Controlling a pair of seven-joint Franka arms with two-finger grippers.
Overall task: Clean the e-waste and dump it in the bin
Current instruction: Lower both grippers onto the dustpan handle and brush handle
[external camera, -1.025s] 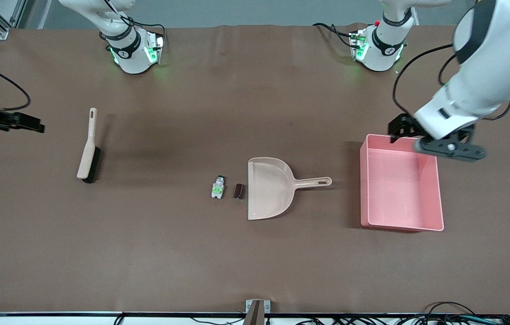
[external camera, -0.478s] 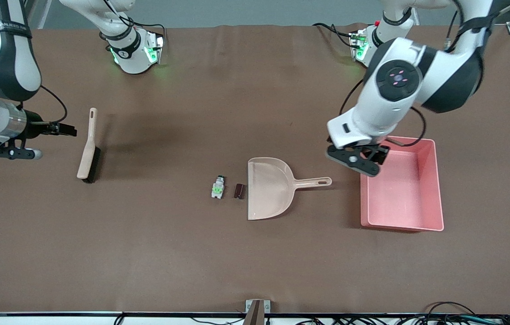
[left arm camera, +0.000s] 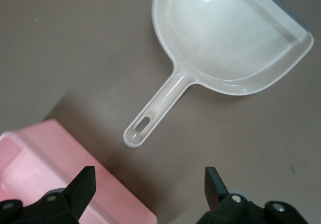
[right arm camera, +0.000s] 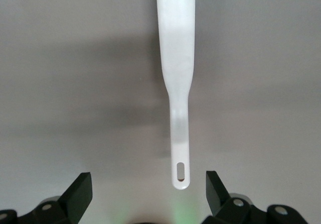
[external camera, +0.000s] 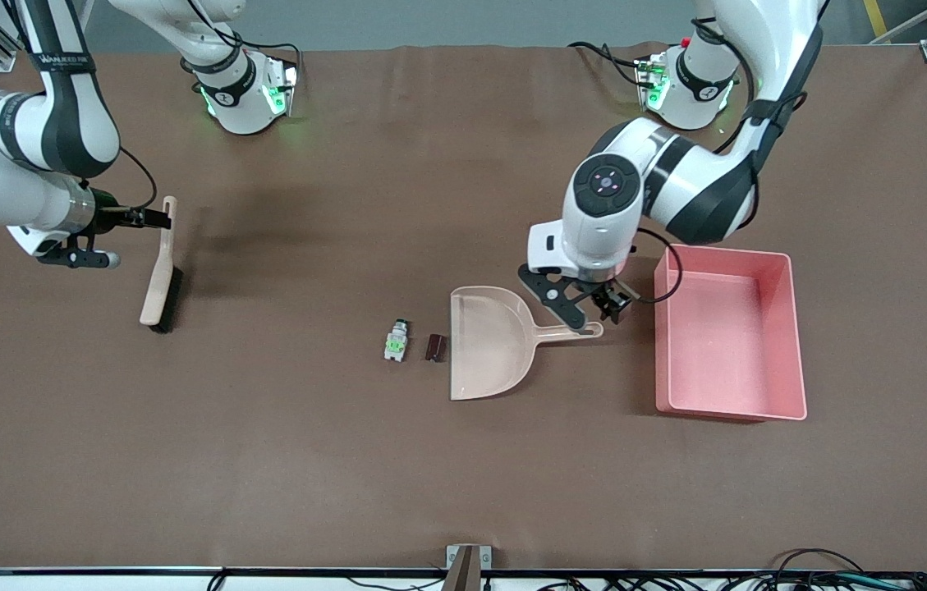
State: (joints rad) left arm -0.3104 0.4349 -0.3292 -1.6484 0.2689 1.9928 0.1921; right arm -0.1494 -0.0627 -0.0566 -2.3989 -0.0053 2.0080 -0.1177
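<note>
Two bits of e-waste lie mid-table, untouched: the white-and-green component and the dark block, side by side, just off the open mouth of the dustpan on the side toward the right arm's end. Nothing swept yet, nothing in the bin; its pink floor looks bare, and it sits well toward the left arm's end of the worktop, nearer that edge than the pan. So I judge the job barely begun: tools not yet in hand, then sweep, lift, tip. My left gripper hovers over the tip of the pan handle, fingers spread wide w/ nothing btwn them; in the left wrist view the handle end sits btwn the two tips and the bin rim shows beside one of them. My right gripper hangs at the slotted end of the brush handle, near the right arm's edge of the table, also splayed open and empty, straddling the handle end w/o touching as far as I can tell. Brush lies flat, bristles nearer the front camera than its handle. Worktop is a brown matte sheet, smooth, faint creases; both arm bases glow green along the robots' edge, cables and a small bracket along the camera-side edge, grey floor past the corners.
</note>
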